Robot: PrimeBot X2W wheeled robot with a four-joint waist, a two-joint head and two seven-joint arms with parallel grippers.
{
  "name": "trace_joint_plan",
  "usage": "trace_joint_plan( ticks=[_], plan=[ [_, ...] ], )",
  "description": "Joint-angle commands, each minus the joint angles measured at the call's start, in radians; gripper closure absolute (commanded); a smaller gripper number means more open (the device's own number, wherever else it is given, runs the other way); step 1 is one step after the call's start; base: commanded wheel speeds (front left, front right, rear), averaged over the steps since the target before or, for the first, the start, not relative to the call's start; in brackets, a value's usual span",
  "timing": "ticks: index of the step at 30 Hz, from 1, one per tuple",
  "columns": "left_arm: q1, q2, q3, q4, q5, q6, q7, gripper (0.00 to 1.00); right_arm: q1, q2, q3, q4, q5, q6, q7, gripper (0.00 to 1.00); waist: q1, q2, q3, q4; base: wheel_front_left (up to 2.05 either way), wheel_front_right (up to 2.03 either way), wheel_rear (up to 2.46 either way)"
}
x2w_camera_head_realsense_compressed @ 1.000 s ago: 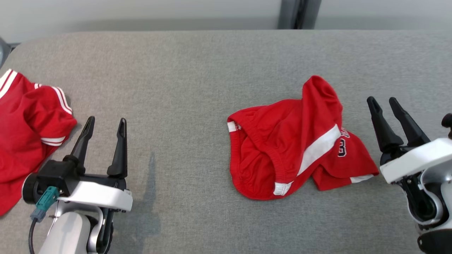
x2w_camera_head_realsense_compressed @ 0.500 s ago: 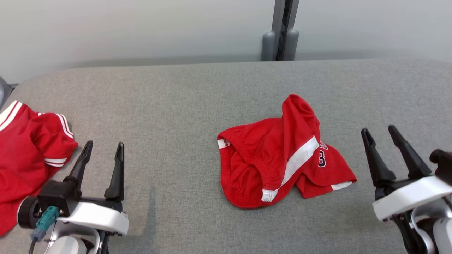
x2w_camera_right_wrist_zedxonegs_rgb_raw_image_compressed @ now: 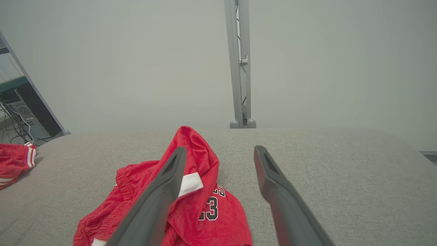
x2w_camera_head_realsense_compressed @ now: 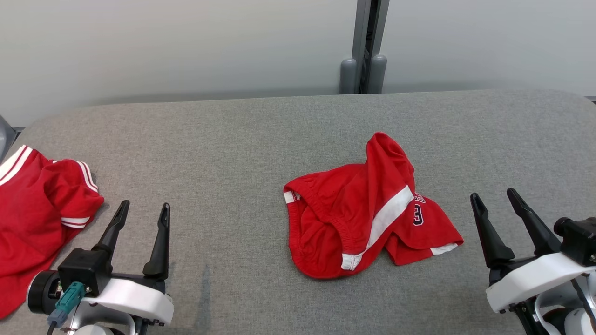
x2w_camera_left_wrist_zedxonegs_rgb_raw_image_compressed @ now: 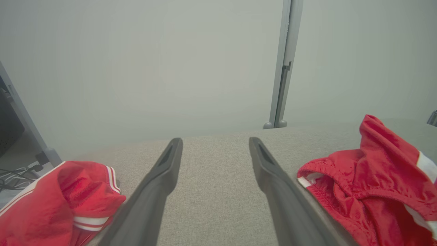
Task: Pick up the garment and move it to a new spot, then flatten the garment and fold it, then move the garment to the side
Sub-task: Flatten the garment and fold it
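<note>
A crumpled pair of red shorts (x2w_camera_head_realsense_compressed: 368,214) with white stripes and a dark number lies on the grey table (x2w_camera_head_realsense_compressed: 242,139), right of centre; the shorts (x2w_camera_right_wrist_zedxonegs_rgb_raw_image_compressed: 191,201) also show in the right wrist view and at the right of the left wrist view (x2w_camera_left_wrist_zedxonegs_rgb_raw_image_compressed: 368,184). My left gripper (x2w_camera_head_realsense_compressed: 143,210) stands open at the lower left, well left of the shorts, with nothing between its fingers. My right gripper (x2w_camera_head_realsense_compressed: 494,196) stands open at the lower right, just right of the shorts and apart from them.
A second red garment (x2w_camera_head_realsense_compressed: 32,209) with white stripes lies at the table's left edge, close to my left gripper. A grey post (x2w_camera_head_realsense_compressed: 365,46) rises behind the table against a pale wall. Bare grey cloth lies between the two garments.
The head camera has tilted up, so the whole scene sits lower and more wall shows. Both grippers stay open; the shorts lie as before.
</note>
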Motion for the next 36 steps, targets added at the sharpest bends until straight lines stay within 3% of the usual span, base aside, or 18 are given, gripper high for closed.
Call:
trace_joint_plan(
  ticks=[1, 13, 18, 27, 36],
  plan=[
    [-0.001, 0.003, 0.001, -0.005, 0.001, 0.004, 0.001, 0.0, 0.007, -0.004, -0.004, -0.005, -0.006, 0.0, 0.003, 0.0, 0.0, 0.0, 0.0, 0.0, 0.0, 0.0, 0.0],
    [-0.024, 0.007, -0.008, -0.01, -0.001, 0.009, -0.001, 0.0, -0.005, -0.009, -0.011, -0.02, -0.017, 0.0, 0.014, 0.0, 0.0, 0.0, 0.014, 0.005, 0.0, 0.0, 0.0],
    [-0.041, 0.004, -0.016, -0.007, 0.001, 0.006, -0.006, 0.0, -0.033, -0.046, -0.014, -0.007, -0.061, 0.0, 0.026, 0.0, 0.0, 0.0, 0.038, 0.018, 0.0, 0.0, 0.0],
    [-0.094, -0.009, -0.034, 0.018, -0.003, -0.009, -0.03, 0.0, -0.15, -0.117, 0.091, 0.14, -0.079, 0.0, 0.032, 0.0, 0.0, 0.0, 0.109, 0.053, 0.0, 0.0, 0.0],
    [-0.146, -0.031, -0.05, 0.062, -0.006, -0.024, -0.06, 0.0, -0.291, -0.119, 0.226, 0.337, -0.03, 0.0, -0.012, 0.0, 0.0, 0.0, 0.17, 0.086, 0.0, 0.0, 0.0]
  ],
)
